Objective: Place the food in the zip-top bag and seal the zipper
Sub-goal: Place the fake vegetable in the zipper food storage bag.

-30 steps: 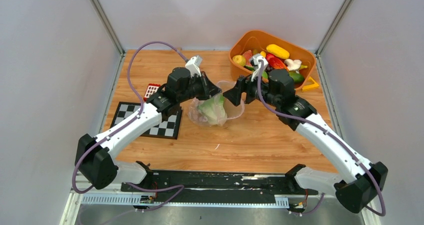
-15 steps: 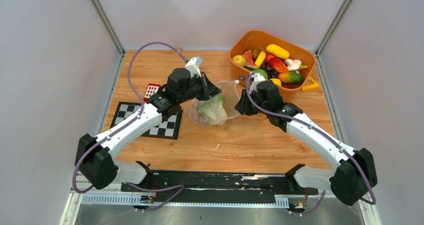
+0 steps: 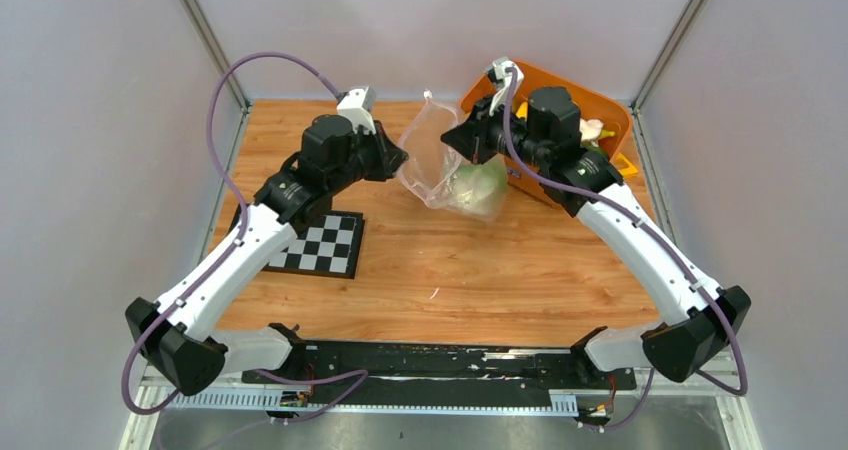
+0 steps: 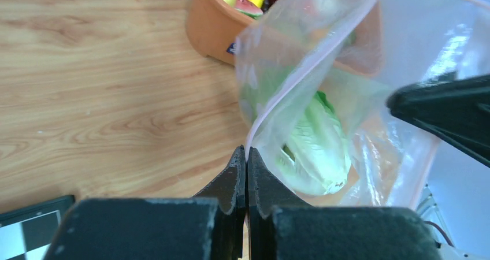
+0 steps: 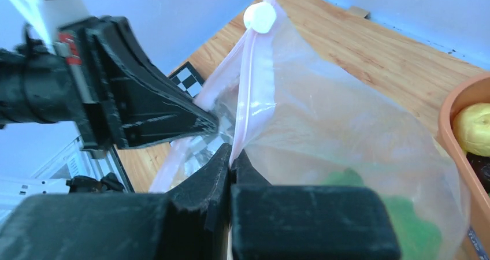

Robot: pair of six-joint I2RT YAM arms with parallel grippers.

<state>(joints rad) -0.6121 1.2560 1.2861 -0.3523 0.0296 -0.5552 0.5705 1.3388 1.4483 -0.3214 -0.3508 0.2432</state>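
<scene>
The clear zip-top bag (image 3: 432,160) hangs lifted between my two grippers, just left of the basket. A green cabbage (image 3: 480,185) lies in its bottom, also showing as pale green cabbage (image 4: 315,147) and cabbage (image 5: 407,216) through the plastic. My left gripper (image 3: 400,157) (image 4: 247,150) is shut on the pinkish zipper (image 4: 300,75) at one end of the mouth. My right gripper (image 3: 449,141) (image 5: 231,153) is shut on the zipper (image 5: 245,98) of the other lip, below a white slider tab (image 5: 259,17). The mouth gapes between the two grips.
The orange basket (image 3: 600,102) with more toy food stands at the back right, mostly behind my right arm; a watermelon slice (image 4: 245,6) and a lemon (image 5: 474,128) show in it. A checkerboard (image 3: 325,242) lies on the wooden table at the left.
My right gripper has shut on the bag's mouth edge. Both arms have lifted the bag with the cabbage off the table and carried it back and right toward the basket.
</scene>
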